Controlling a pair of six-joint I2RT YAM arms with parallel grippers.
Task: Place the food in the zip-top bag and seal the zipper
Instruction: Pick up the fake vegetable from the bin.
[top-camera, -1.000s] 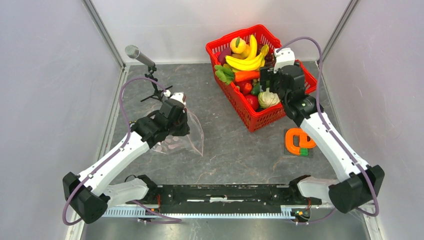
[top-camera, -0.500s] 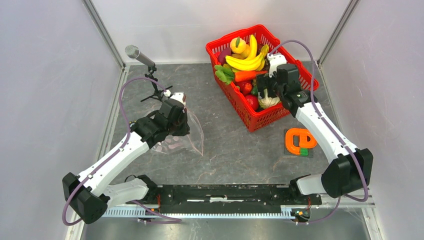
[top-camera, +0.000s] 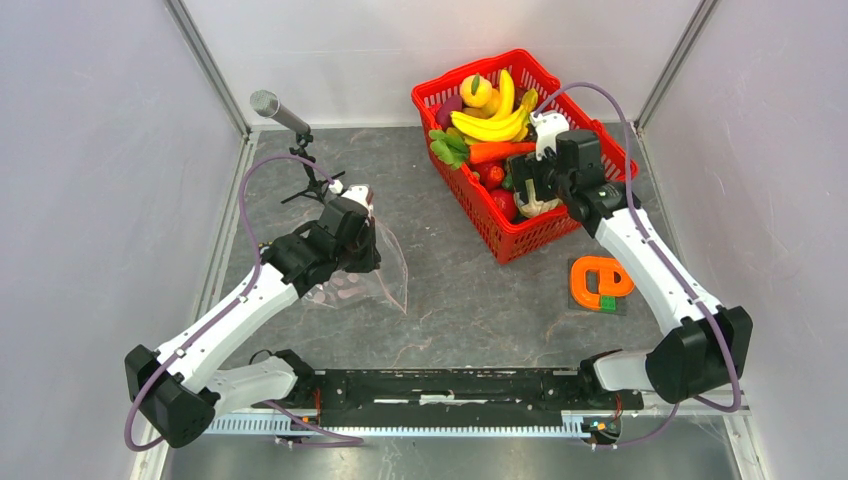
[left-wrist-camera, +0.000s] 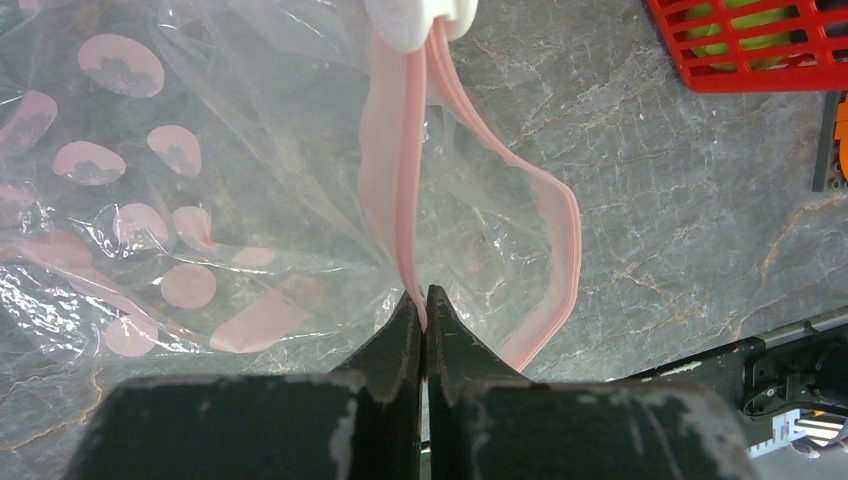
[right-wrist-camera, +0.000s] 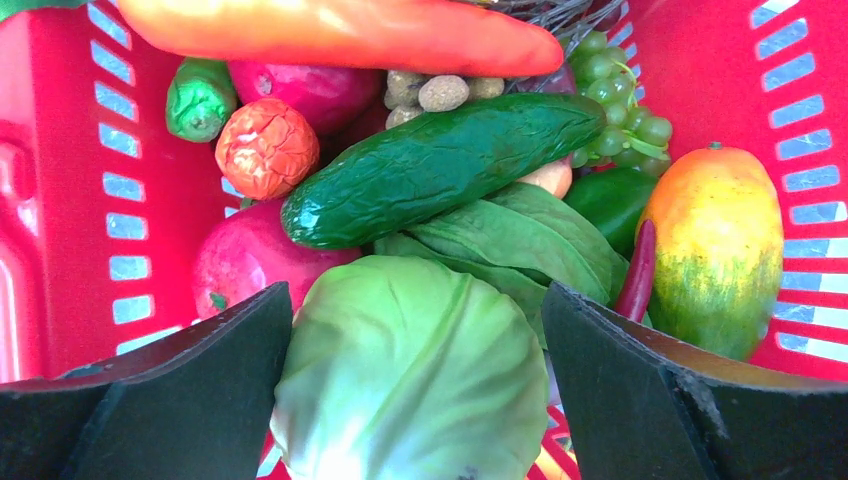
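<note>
The red basket (top-camera: 530, 240) is packed tight with food (top-camera: 490, 125), and a cucumber (right-wrist-camera: 440, 165) is laid just beyond the right gripper's (right-wrist-camera: 417, 300) spread jaws. Bare table (top-camera: 460, 290) is left beside the basket.

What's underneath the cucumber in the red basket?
The cucumber lies across a red round fruit and dark green leaves, with a peach-coloured piece peeking out. Anything deeper is covered.

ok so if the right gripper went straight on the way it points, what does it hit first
Most likely the pale green leafy head, centred between the open fingers of the right gripper in the red basket. The cucumber lies beyond it, though depth is hard to judge.
</note>
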